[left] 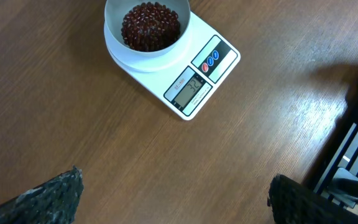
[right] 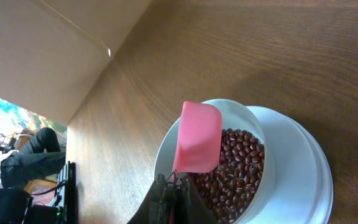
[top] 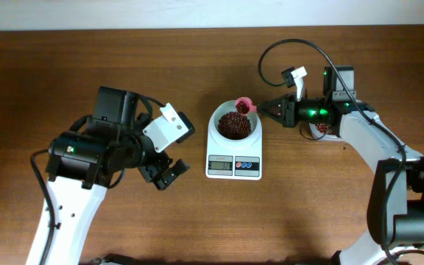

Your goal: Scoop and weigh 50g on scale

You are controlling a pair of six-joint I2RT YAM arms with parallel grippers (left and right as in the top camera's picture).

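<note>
My right gripper (top: 269, 110) is clamped on the pink scoop (top: 245, 105), held over the bowl of the scale (top: 233, 168), where the beans (top: 234, 124) lie heaped. I'd tip in small taps and watch the display. My left gripper (top: 163, 174) hangs with jaws apart, beside the scale.

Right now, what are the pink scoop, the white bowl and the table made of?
The pink scoop: probably plastic, smooth, matte, evenly coloured. The white bowl: likely glossy plastic, thin shiny rim. The table: wood or wood-look laminate; brown grain streaks, slight sheen.
</note>
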